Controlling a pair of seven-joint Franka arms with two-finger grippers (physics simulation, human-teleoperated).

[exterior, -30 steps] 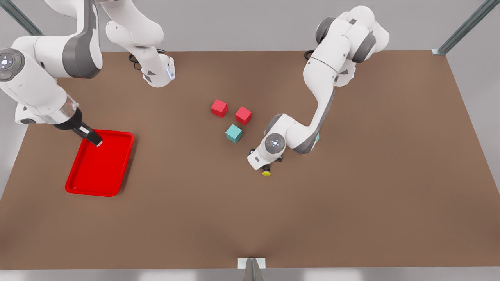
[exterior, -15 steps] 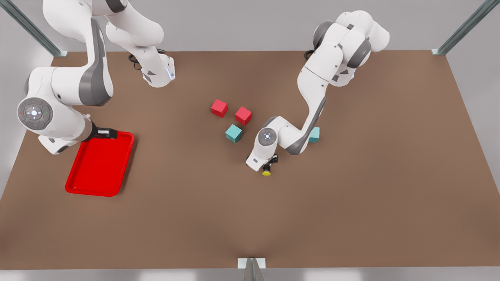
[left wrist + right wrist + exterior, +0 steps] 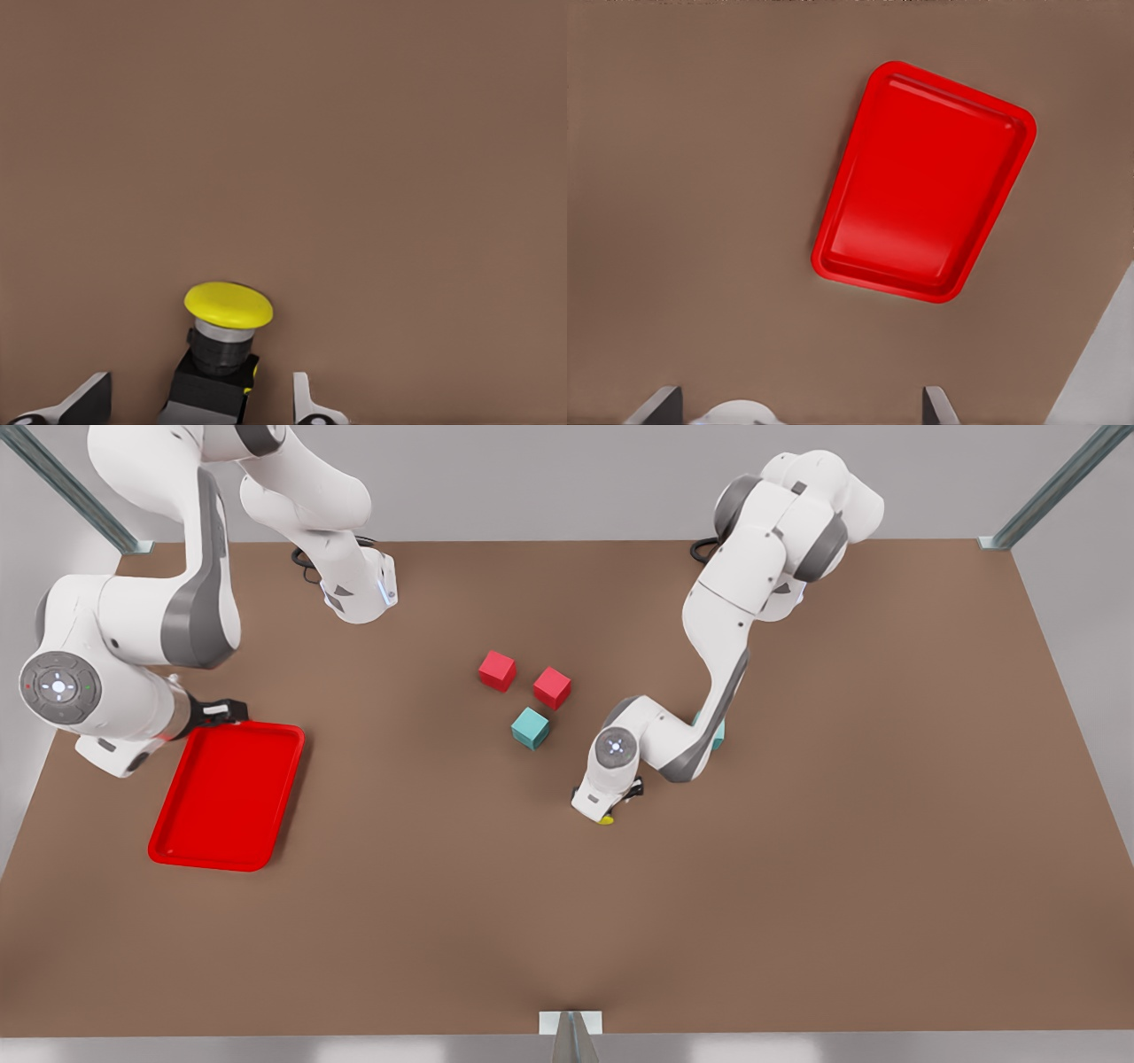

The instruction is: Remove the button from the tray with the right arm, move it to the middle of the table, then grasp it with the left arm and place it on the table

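Button [image 3: 229, 305] mostly hidden under left end effector [image 3: 620, 802], fingers apart, right end effector [image 3: 802, 403] apart

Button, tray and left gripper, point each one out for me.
button [image 3: 229, 304]: left wrist view, on its yellow cap.
tray [image 3: 921, 190]: right wrist view, on its bare red floor.
left gripper [image 3: 199, 398]: left wrist view, midway between its fingertips.

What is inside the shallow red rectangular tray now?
Nothing: the red tray shows only its bare floor. The yellow-capped button is between the open left gripper fingers, over the brown table.

The tray [image 3: 921, 181] looks like glossy red plastic, the table [image 3: 797, 886] matt brown, the button [image 3: 229, 305] cap smooth yellow.
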